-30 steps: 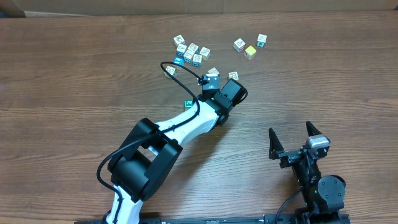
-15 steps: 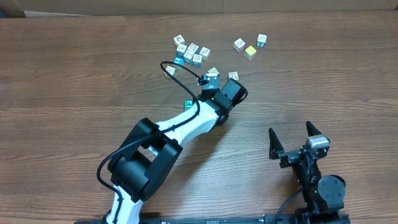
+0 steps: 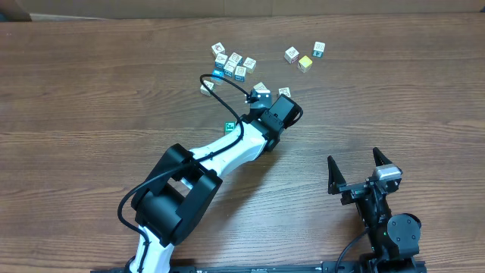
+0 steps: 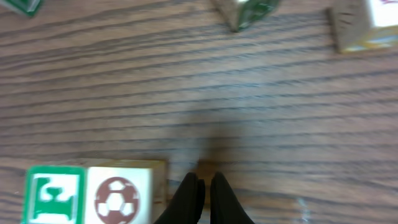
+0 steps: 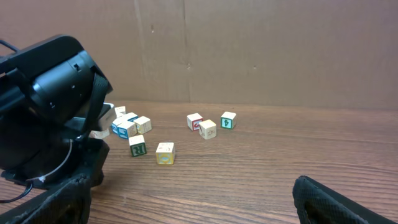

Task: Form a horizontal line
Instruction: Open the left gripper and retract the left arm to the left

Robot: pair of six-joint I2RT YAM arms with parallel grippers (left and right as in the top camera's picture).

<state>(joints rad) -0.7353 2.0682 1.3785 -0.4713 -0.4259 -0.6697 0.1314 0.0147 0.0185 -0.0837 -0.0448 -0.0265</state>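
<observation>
Left tool (image 4: 204, 184) pressed together, empty, just right of ball-print block (image 4: 118, 199) at frame bottom; nudge low, square-on, so it doesn't twist

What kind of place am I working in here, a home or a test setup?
Most likely a lab test bench, not a home: a bare wood-grain table, a plain cardboard wall behind it, and small picture blocks scattered in front of a white robot arm.
</observation>
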